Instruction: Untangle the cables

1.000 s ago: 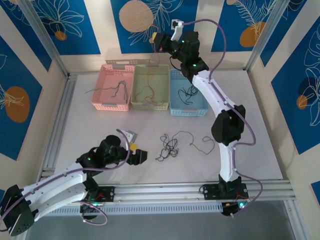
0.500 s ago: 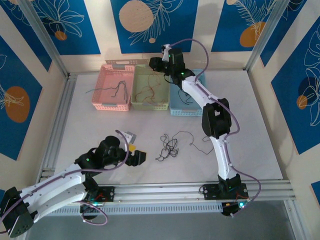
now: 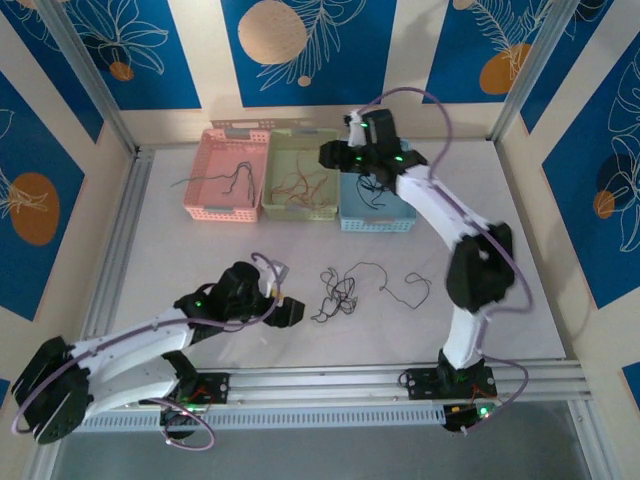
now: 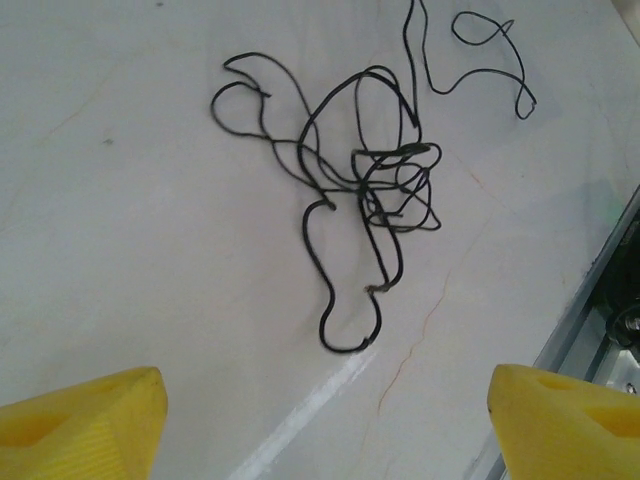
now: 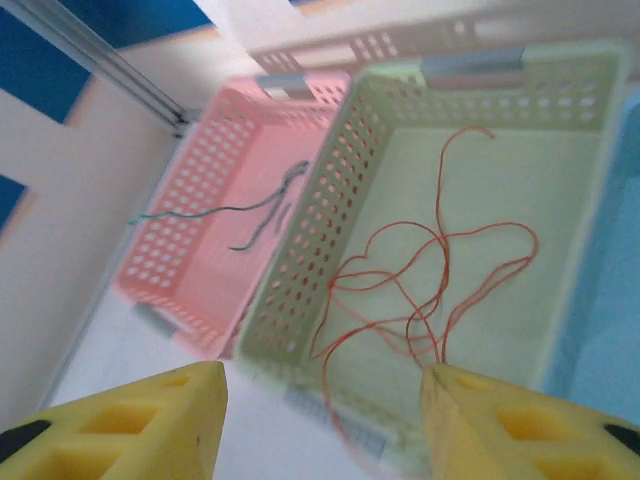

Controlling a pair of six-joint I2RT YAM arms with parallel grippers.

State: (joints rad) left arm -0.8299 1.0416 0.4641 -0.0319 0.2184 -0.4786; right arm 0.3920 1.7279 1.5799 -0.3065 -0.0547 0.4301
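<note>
Although one orange-red cable already lies by itself in loose loops on the floor of the green basket, the black tangle sits unsorted on the white table, near the middle and toward my side. It is a knot of thin black loops crossing one another, with one longer loop trailing out of it. Just to its right a loose black cable curls on the table; whether its end joins the knot I cannot tell. A dark cable rests in the pink basket, one thin end draped over that basket's left wall.

My left pincer hangs low over the table just left of the tangle, facing it. Its yellow fingers are spread wide with nothing between them, and they touch no cable. My right pincer is at the far side, raised above the baskets by the green one and looking down on the orange-red loops. Its fingers stand apart with bare air between them, gripping nothing.

The three baskets stand side by side along the far edge of the table: pink on the left, green in the middle, and a blue basket on the right, partly under my right arm. A metal rail runs along the near edge, where both my arms are bolted.
</note>
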